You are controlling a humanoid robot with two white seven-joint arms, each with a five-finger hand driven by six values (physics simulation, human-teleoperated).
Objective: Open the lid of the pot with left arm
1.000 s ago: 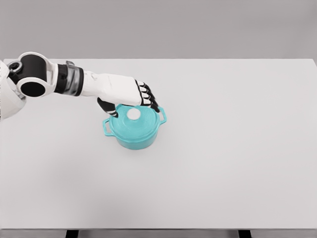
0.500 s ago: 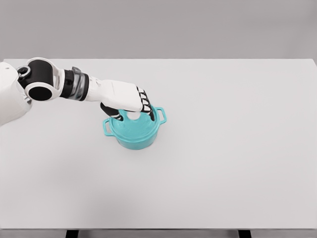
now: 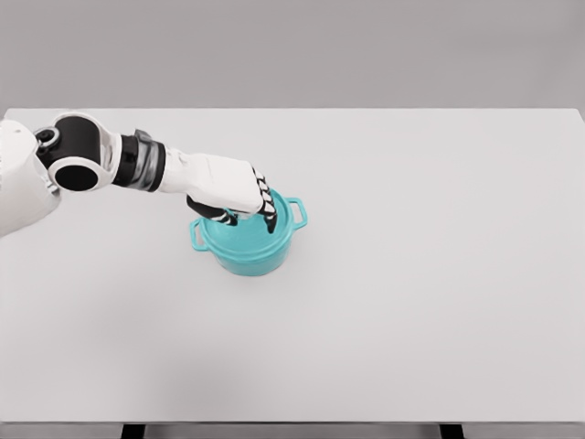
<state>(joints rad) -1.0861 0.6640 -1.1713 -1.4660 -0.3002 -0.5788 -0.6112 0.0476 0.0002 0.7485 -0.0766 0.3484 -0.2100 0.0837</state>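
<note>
One teal pot point(image 3: 249, 245) stands on the table point(image 3: 411, 302), left of the table's middle and a little toward the far side. It is squat and round, with a glossy enamel look. Two loop handles stick out from its rim, one at about eight o'clock point(image 3: 197, 235) and one at about two o'clock point(image 3: 298, 211). Its lid point(image 3: 245, 233) is the same teal, a shallow dome sitting level on the pot. Whatever knob the lid has is covered. No brand, label or writing shows anywhere on the pot.

Just beyond and above it, one white arm point(image 3: 137, 165) reaches in from nine o'clock, with black joints near the shoulder and a grey cuff at the wrist. The left robot hand point(image 3: 236, 194) lies over the centre of the lid, its palm turned down. The black-and-white banded fingers point(image 3: 266, 207) curl down onto the lid's top on the right, and the dark thumb point(image 3: 203, 207) curls under on the left. It looks closed around the middle of the lid. The lid is still on the pot.
</note>
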